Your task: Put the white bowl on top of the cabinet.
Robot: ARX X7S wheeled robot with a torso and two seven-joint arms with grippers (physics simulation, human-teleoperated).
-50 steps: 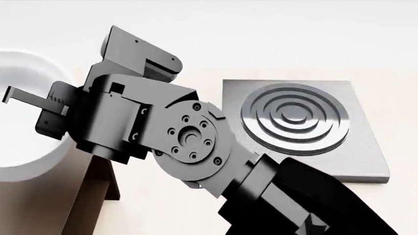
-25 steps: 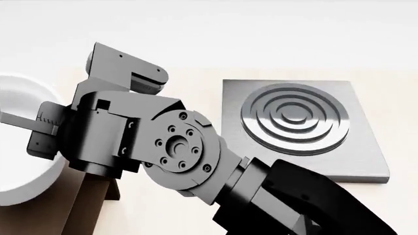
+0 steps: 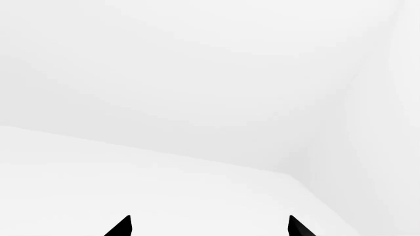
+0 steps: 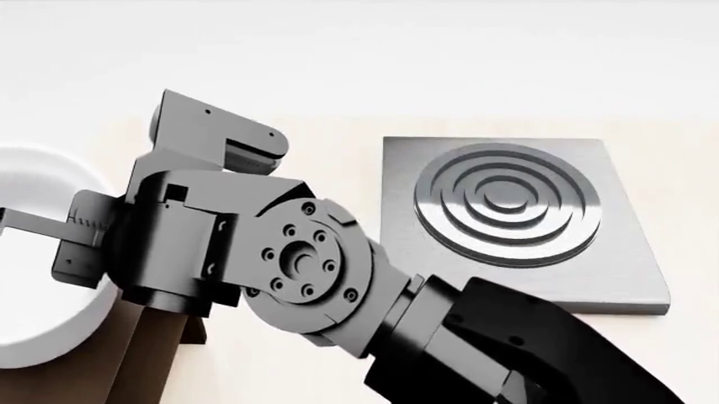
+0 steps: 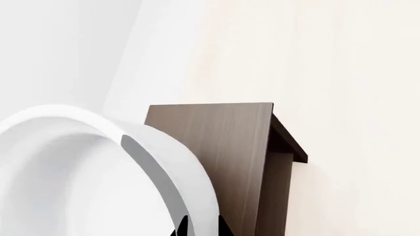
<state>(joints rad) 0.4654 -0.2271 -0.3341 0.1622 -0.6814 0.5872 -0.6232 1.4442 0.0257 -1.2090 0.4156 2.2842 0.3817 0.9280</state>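
**Head view: bowl held over the cabinet, not yet let go**

Head view shows the right claw (image 4: 29, 225) gripping the wall of the bowl (image 4: 45, 337) at the left edge of the picture. One finger reaches in over the rim. The bowl sits over the brown cabinet (image 4: 141, 362), whose top peeks out just under it. I cannot tell if the bowl touches the top or hangs just above it.

The right wrist view shows the bowl (image 5: 98, 172) close up, with the cabinet (image 5: 223, 147) top right behind it. The bowl looks empty inside.

So the carrying part looks almost done. What is left, I think, is to set the bowl flat on the top, let go, and pull the arm away.

The left claw (image 3: 208, 227) is open, with both tips apart and nothing between them. It faces only white.

The grey stove plate (image 4: 517, 223) lies on the table (image 4: 281, 370), well apart from the bowl.
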